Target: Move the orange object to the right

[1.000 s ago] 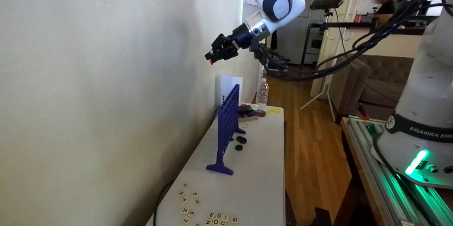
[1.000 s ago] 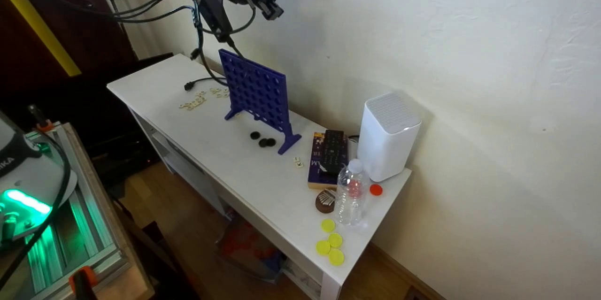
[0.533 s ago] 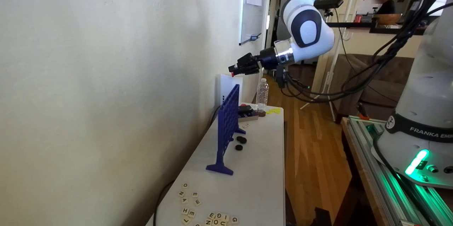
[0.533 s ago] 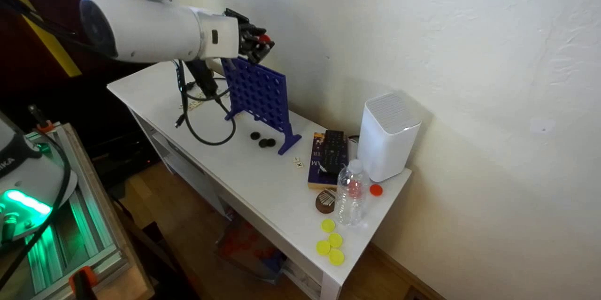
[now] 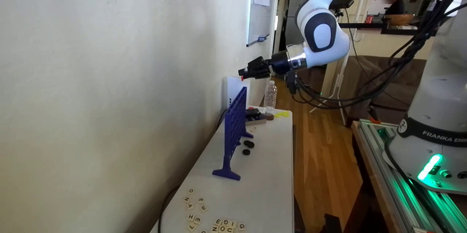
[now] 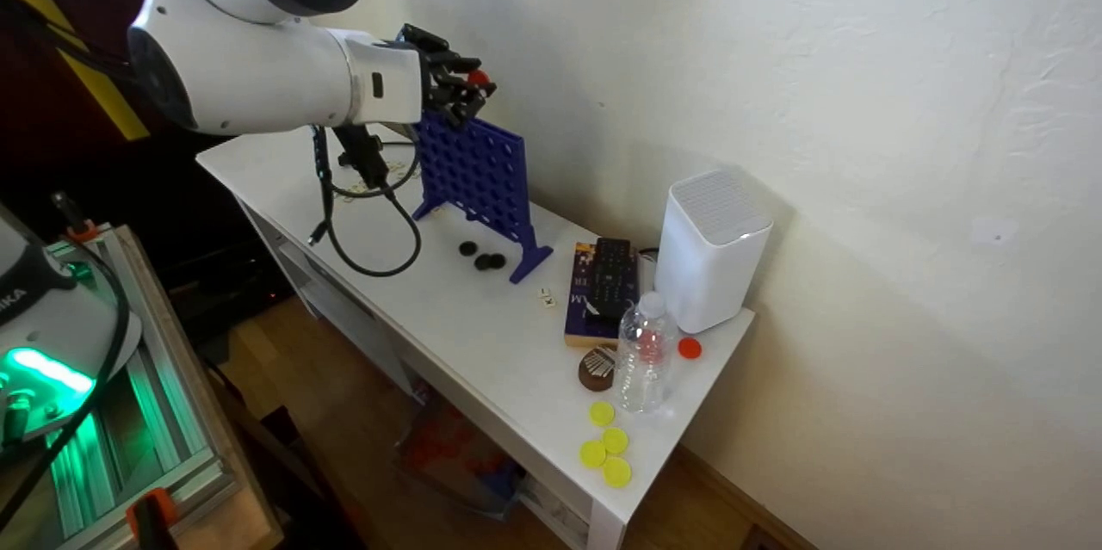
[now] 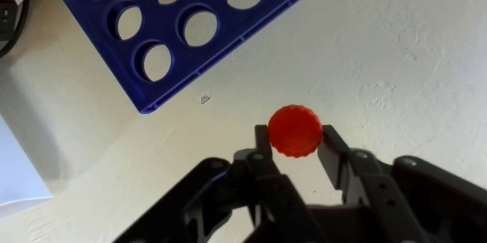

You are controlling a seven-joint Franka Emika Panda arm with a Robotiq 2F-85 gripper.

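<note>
A: Biggest 1st, pls.
B: White table (image 6: 439, 305), ctr in an exterior view; 1 robot arm (image 6: 250, 77), upper L there. Then 1 blue stand (image 6: 486, 176), 1 white box (image 6: 710, 257), 1 clear bottle (image 6: 639, 373), 1 book (image 6: 578, 318) w/ 1 remote (image 6: 612, 279) on top.
A: Gripper (image 7: 295, 132)?
B: Jaws clamped on the orange-red disc (image 7: 295, 131), R of & a bit below ctr, wrist view. Disc's full face shows only there; in both exterior views it's a red bit at the tip, above the stand in frame.
A: Smaller stuff?
B: 1 brown round piece (image 6: 597, 369), lower R. 4 yellow discs (image 6: 616, 471), lower R, countable only in an exterior view. 3 black discs (image 6: 467, 249), mid-frame; 1 loose red disc (image 6: 690, 348), just R of the bottle. Red patch (image 6: 651, 348) thru the bottle: can't tell what.
A: Tiniest?
B: Letter tiles (image 5: 190, 217), bottom of an exterior view, L of ctr; that bunch is readable only there, but the frame edge cuts some, so no full count. 2 more tiles (image 6: 548, 302) btwn stand & book.
</note>
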